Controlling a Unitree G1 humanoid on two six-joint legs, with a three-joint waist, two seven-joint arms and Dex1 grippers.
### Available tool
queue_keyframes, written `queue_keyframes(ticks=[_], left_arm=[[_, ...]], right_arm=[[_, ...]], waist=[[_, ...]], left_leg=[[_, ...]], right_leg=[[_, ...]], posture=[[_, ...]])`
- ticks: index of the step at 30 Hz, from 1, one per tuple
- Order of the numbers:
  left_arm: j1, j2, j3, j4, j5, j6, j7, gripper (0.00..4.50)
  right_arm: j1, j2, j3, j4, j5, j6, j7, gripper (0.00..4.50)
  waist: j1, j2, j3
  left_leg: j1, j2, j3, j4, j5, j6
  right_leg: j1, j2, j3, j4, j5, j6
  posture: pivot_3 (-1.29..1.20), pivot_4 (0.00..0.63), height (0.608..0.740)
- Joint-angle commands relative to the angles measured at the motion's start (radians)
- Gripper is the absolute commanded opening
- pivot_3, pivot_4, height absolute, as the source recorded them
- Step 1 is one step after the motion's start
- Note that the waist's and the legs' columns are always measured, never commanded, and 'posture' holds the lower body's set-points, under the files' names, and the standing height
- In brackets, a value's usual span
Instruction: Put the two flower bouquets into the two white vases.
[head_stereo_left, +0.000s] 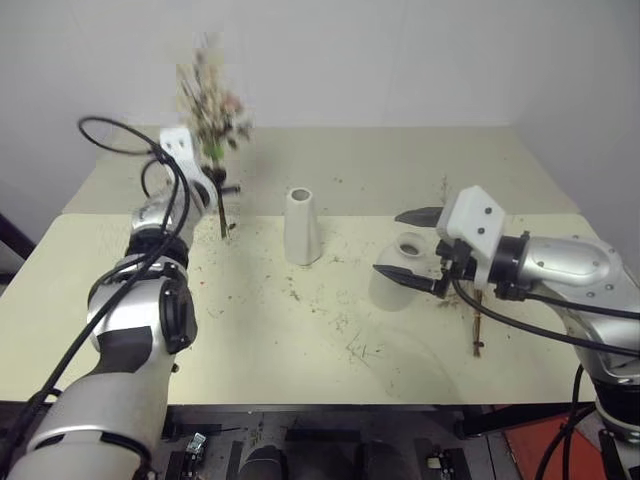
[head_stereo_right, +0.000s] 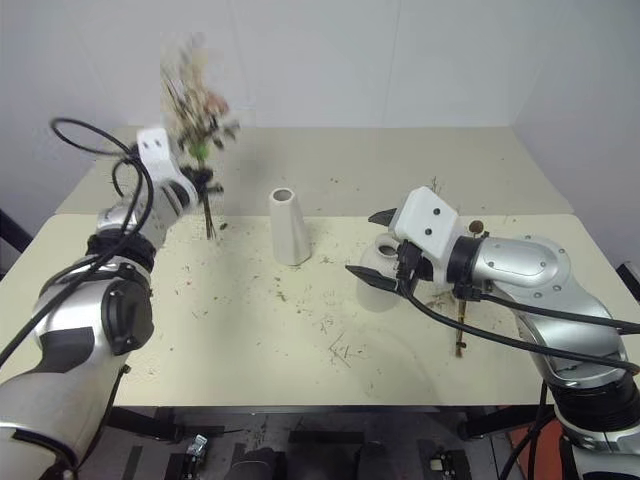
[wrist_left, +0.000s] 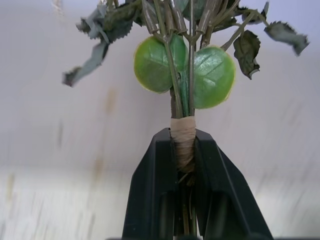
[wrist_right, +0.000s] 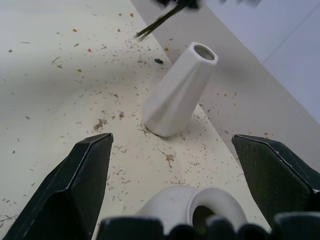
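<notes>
A pale cream table fills the scene, made of two tops joined along a seam that runs across behind the vases. Its surface is littered with small dry bits of plant. Behind it stands a plain white wall; a red patch of floor shows at the near right corner.

The left gripper is clamped tight on the tape-wrapped stems of the rose bouquet, just below two round green leaves. It holds the bunch upright above the far left part of the table, the blooms blurred against the wall and the stem ends hanging down towards the tabletop.

The right gripper stands wide open, its two black fingers spread either side of the short vase and holding nothing. From the head views, the fingers appear to hover just above and around the vase's mouth, apart from it.

The tall vase stands upright near the middle of the table, well apart from the rose bouquet's stems and a little way to the left of the short vase.

The daisy bouquet lies on the table under the right arm; thin brown stems show on the near side and a few tips beyond, and the middle is hidden by the arm.
</notes>
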Motion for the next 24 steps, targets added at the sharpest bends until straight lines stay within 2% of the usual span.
queue_keyframes(ticks=[1, 5, 9, 13, 17, 24], left_arm=[[-0.047, -0.006, 0.062, -0.073, -0.080, -0.181, -0.116, 0.15], [-0.080, -0.025, 0.204, -0.070, -0.261, -0.218, -0.336, 0.15], [-0.084, -0.045, 0.280, -0.047, -0.375, -0.181, -0.542, 0.15], [-0.060, -0.067, 0.235, -0.010, -0.346, -0.147, -0.707, 0.15], [-0.082, -0.076, 0.268, 0.022, -0.383, -0.062, -0.766, 0.15], [-0.079, -0.104, 0.240, 0.038, -0.348, -0.127, -0.825, 0.15]], right_arm=[[0.015, -0.014, -0.059, -0.055, 0.008, 0.014, -0.022, 4.50], [0.043, -0.009, -0.070, -0.078, 0.005, 0.028, -0.047, 4.50], [0.064, -0.001, -0.081, -0.113, 0.012, 0.050, -0.081, 4.50], [0.106, -0.001, -0.099, -0.159, 0.011, 0.087, -0.125, 4.50], [0.158, 0.001, -0.119, -0.189, 0.008, 0.105, -0.156, 4.50], [0.214, 0.015, -0.143, -0.236, 0.007, 0.132, -0.214, 4.50]], waist=[[0.000, 0.000, 0.000], [-0.003, 0.000, 0.000], [-0.005, 0.000, 0.000], [-0.002, 0.000, 0.000], [-0.002, 0.000, 0.000], [-0.006, 0.000, 0.000]], left_leg=[[0.000, 0.000, 0.000, 0.000, 0.000, 0.000], [0.000, 0.000, 0.000, 0.001, 0.000, 0.000], [0.001, 0.000, 0.000, 0.002, 0.000, 0.000], [0.001, 0.000, 0.000, 0.002, 0.000, 0.000], [0.000, 0.000, -0.001, 0.005, -0.001, 0.001], [-0.001, 0.000, -0.002, 0.006, -0.001, 0.002]], right_leg=[[0.000, 0.000, 0.000, 0.000, 0.000, 0.000], [0.000, 0.000, 0.000, 0.000, 0.000, 0.000], [0.001, 0.000, 0.000, 0.000, 0.000, 0.000], [0.002, 0.001, 0.000, 0.001, 0.000, 0.000], [0.002, 0.001, -0.001, 0.000, 0.000, 0.000], [0.002, 0.001, -0.001, 0.000, 0.000, 0.000]], posture=[[0.00, 0.150, 0.740], [0.00, 0.150, 0.740], [0.00, 0.150, 0.740], [0.00, 0.150, 0.740], [0.00, 0.150, 0.740], [0.00, 0.150, 0.740]])
